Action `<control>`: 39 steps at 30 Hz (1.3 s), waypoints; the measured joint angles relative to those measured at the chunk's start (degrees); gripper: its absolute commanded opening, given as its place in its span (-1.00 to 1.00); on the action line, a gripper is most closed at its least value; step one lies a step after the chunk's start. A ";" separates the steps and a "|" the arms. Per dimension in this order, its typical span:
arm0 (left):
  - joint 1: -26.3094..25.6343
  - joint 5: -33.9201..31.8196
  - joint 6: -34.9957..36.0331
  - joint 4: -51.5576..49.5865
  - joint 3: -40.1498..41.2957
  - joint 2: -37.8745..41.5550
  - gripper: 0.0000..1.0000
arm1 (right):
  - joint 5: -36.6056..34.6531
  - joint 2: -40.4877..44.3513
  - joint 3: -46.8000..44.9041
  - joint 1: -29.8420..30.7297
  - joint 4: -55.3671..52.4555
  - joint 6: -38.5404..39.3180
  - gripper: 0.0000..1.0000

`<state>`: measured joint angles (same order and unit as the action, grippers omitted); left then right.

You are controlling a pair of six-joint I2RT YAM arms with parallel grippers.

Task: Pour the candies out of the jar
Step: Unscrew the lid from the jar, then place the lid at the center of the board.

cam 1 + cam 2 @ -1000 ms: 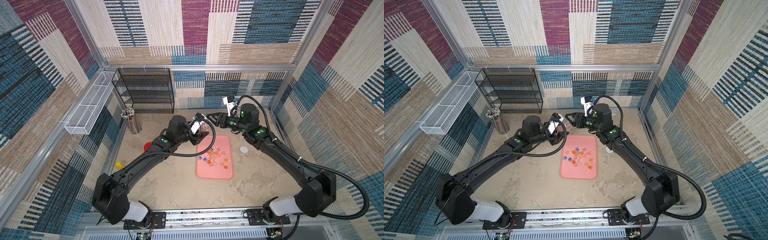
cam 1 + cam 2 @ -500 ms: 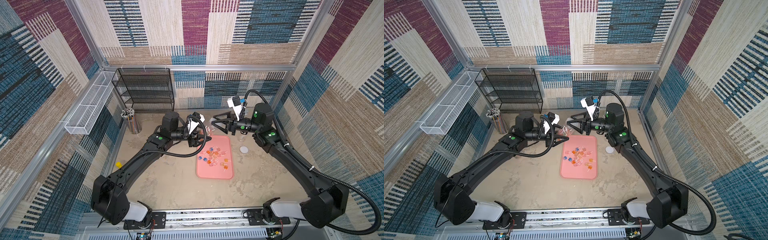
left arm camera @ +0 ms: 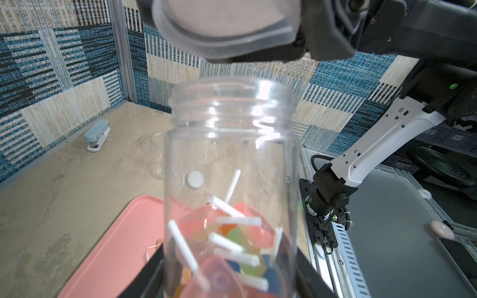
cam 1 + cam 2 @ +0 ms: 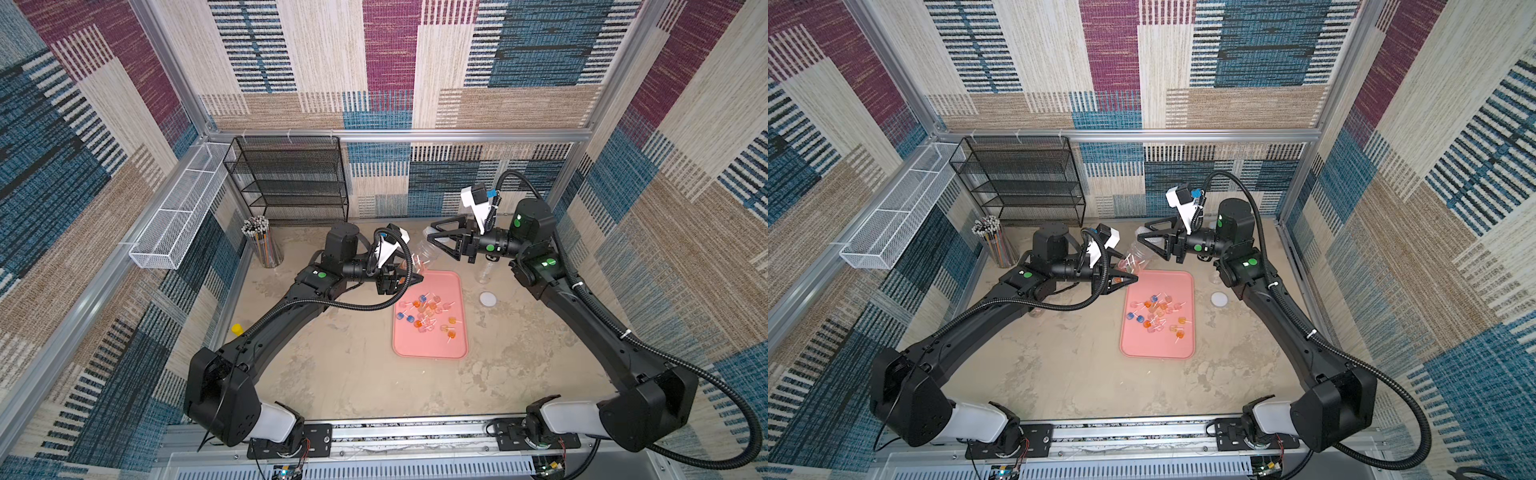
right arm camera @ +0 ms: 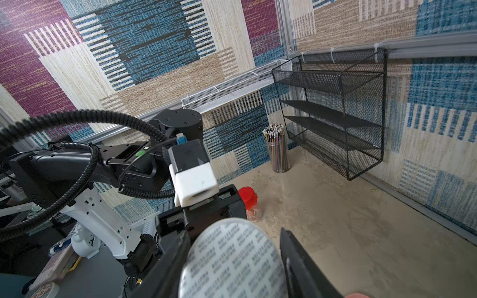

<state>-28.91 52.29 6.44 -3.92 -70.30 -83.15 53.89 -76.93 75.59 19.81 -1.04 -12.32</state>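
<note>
- Patchwork fabric walls close in a beige table (image 4: 332, 365). A pink tray (image 4: 428, 348) lies right of its middle, toward the far edge, with loose candies (image 4: 426, 311) scattered on it.
- The clear jar (image 3: 229, 144) is held in the air over the tray's far left corner. It is tilted, with its open mouth higher than its base and turned toward the far right corner.
- The candies (image 3: 227, 245) still inside sit bunched at the base end, their white sticks crossing, well short of the threaded neck.
- The left hand (image 4: 1123, 274) is closed on the jar's lower body, a finger on each side.
- The right hand (image 4: 431, 232) is closed on the lid (image 5: 232, 260). It holds the lid just beyond the mouth, apart from it.
- Step, as I judge it: the opening is done and this jar's pour has not begun.
- Next, the right hand should carry the lid aside so that it does not block the mouth.
- The left wrist then needs to roll until the mouth drops below the base, over the bare part of the tray and not its rim.
- The grip must stay firm on the smooth plastic. The sticks may jam at the neck, so a small shake may be needed.
</note>
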 measured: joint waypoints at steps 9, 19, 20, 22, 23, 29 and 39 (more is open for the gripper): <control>0.00 -4.59 0.17 -1.07 0.92 -0.74 -1.00 | -5.40 0.26 -0.07 -0.35 -3.17 1.44 -0.22; 0.00 -18.93 -2.05 2.93 9.94 1.55 -1.00 | -23.93 4.15 -16.92 -3.43 -1.16 -0.04 -0.21; 0.00 -20.57 -2.47 3.50 10.69 1.64 -1.00 | -26.29 5.05 -19.52 -4.07 -0.44 -0.87 -0.19; 0.00 -23.37 -3.28 4.20 11.80 1.73 -1.00 | -31.63 6.58 -23.74 -5.46 0.17 -2.14 -0.19; 0.00 -24.70 -3.50 4.63 12.31 1.75 -1.00 | -34.56 7.17 -25.62 -6.38 0.24 -3.34 -0.19; 0.00 -29.77 -4.98 6.08 13.22 1.22 -1.00 | -45.35 9.62 -37.48 -13.60 2.03 -10.23 -0.19; 0.00 -31.17 -5.14 6.64 13.66 0.90 -1.00 | -54.03 3.93 -44.96 -24.00 5.14 -16.31 -0.19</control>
<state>-28.91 21.12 1.30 2.72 -56.64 -82.26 -0.14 -72.99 30.63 -4.19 4.10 -28.62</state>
